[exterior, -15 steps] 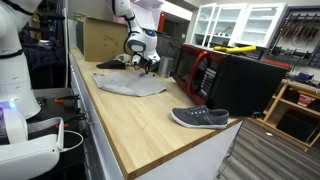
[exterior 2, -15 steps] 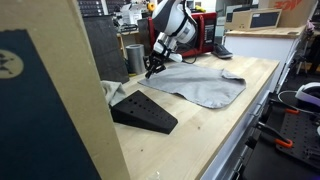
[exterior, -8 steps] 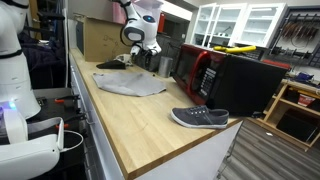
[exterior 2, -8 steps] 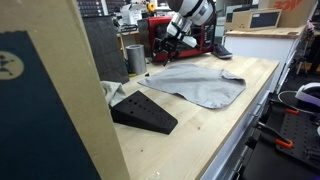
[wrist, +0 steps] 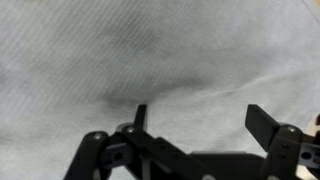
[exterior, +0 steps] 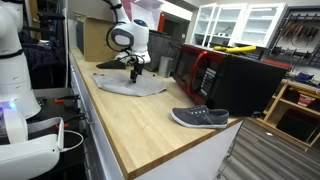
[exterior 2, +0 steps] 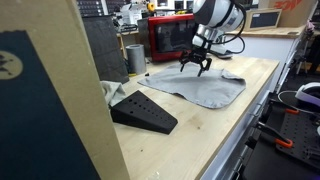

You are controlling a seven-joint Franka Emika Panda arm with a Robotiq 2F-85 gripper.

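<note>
A grey cloth [exterior: 132, 86] [exterior 2: 198, 87] lies spread flat on the wooden table in both exterior views. My gripper [exterior: 134, 73] [exterior 2: 197, 66] hangs just above its middle, pointing down. The jaws stand wide apart and hold nothing. In the wrist view the cloth [wrist: 150, 50] fills the whole picture under the gripper [wrist: 203, 122], and the two dark fingertips [wrist: 266, 124] show with only fabric between them. Whether the fingertips touch the cloth cannot be told.
A grey shoe [exterior: 200, 118] lies near the table's front edge. A red and black microwave [exterior: 218, 76] [exterior 2: 170, 39] stands beside the cloth. A black wedge [exterior 2: 144, 112], a metal cup [exterior 2: 135, 57] and a cardboard box [exterior: 100, 38] are also on the table.
The jaws have gone from shut to wide open. The gripper rose from the cloth's corner near the microwave and swung over to the middle of the cloth.
</note>
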